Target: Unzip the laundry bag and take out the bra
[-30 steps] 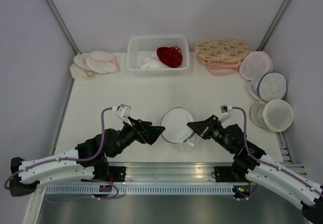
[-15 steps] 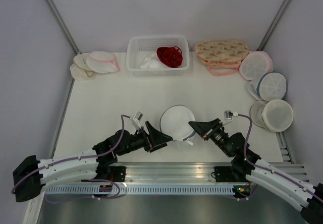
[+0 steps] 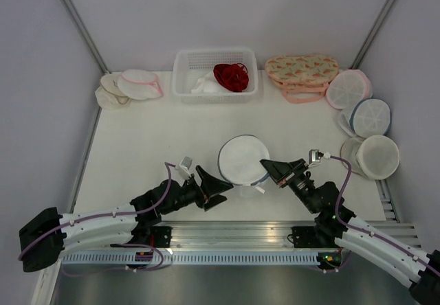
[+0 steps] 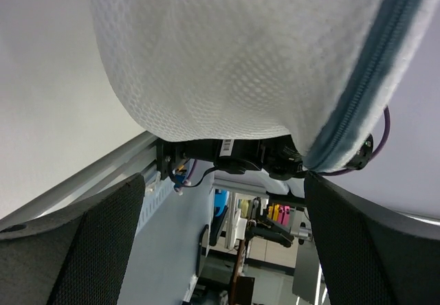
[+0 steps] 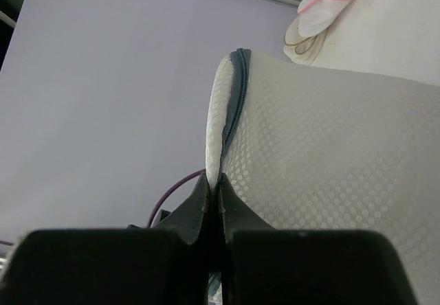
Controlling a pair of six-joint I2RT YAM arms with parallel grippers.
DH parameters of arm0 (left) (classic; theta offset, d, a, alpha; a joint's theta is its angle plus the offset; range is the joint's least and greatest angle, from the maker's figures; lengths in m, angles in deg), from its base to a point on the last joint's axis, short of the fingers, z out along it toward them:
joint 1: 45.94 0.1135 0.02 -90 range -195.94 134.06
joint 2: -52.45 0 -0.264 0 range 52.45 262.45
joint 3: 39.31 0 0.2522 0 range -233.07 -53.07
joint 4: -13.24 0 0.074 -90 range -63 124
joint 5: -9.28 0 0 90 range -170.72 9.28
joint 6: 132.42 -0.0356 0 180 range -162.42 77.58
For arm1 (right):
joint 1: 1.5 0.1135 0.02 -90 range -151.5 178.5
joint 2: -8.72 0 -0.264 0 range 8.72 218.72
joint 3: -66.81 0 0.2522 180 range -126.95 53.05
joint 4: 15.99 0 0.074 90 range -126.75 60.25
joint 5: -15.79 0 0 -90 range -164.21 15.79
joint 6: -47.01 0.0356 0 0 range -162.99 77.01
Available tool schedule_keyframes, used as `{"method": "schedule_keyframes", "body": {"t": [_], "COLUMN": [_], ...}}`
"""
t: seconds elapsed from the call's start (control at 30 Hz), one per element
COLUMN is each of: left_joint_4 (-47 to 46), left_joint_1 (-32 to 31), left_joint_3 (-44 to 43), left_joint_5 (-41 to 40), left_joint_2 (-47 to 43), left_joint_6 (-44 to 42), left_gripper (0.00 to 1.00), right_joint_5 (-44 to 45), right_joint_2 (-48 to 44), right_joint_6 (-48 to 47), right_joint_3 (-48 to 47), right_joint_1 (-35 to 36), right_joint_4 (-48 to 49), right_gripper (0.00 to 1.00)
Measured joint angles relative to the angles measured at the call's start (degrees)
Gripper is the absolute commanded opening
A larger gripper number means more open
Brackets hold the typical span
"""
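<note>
The laundry bag [image 3: 243, 158] is a round white mesh bag with a thin grey-blue zipper rim, held tilted up at the table's near middle. My right gripper [image 3: 268, 169] is shut on its right rim; in the right wrist view the closed gripper [image 5: 214, 189] pinches the white edge beside the zipper [image 5: 236, 95]. My left gripper [image 3: 224, 189] is open and empty just below the bag's near left edge. In the left wrist view the bag [image 4: 234, 51] fills the top above my spread fingers [image 4: 82, 250]. The bra is hidden.
A white basket [image 3: 183, 80] with a red garment [image 3: 231, 76] stands at the back. A flowered pink pouch [image 3: 301, 71], a pink-rimmed bag [image 3: 347, 88], a blue-rimmed disc bag [image 3: 371, 117] and a white bag [image 3: 377, 157] lie right. Another pile [image 3: 130, 85] lies back left.
My left gripper has pulled back toward the near edge and lower, off the bag's left side. The bag has risen and shifted slightly away, still held by my right gripper.
</note>
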Motion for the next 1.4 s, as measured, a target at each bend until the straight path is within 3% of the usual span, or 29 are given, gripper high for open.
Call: {"method": "schedule_keyframes", "body": {"t": [0.17, 0.7, 1.07, 1.17, 1.27, 1.3, 1.4], "left_joint_4": [-4.24, -5.38, -12.55, -14.12, -14.38, -14.40, -14.64], "left_joint_1": [-0.04, -2.51, -3.08, -3.08, -3.08, -3.08, -3.08], "left_joint_3": [-0.07, -0.50, -1.84, -2.03, -2.10, -2.10, -2.10], "left_joint_5": [-0.76, -7.04, -8.61, -9.90, -10.84, -10.93, -11.17], "left_joint_2": [3.80, -0.68, 9.55, 9.86, 9.86, 9.86, 9.94], "left_joint_6": [1.16, 1.42, 2.16, 2.16, 2.14, 2.12, 2.14], "left_gripper": [1.00, 1.00, 0.99, 0.91, 0.69, 0.55, 0.27], "right_joint_5": [-0.68, -0.81, -3.72, -5.60, -7.08, -7.52, -8.46], "right_joint_2": [4.39, 6.88, 12.70, 14.10, 14.40, 14.40, 14.32], "right_joint_6": [0.57, 0.85, 0.74, 0.46, -0.04, -0.13, -0.42], "right_joint_3": [0.00, 0.00, 0.00, 0.00, 0.00, 0.00, 0.00], "right_joint_1": [0.00, 0.00, 0.00, 0.00, -0.04, -0.04, -0.07], "right_joint_4": [3.48, 6.23, 7.96, 8.02, 8.02, 8.02, 7.91], "right_gripper": [0.01, 0.00, 0.00, 0.00, 0.00, 0.01, 0.00]}}
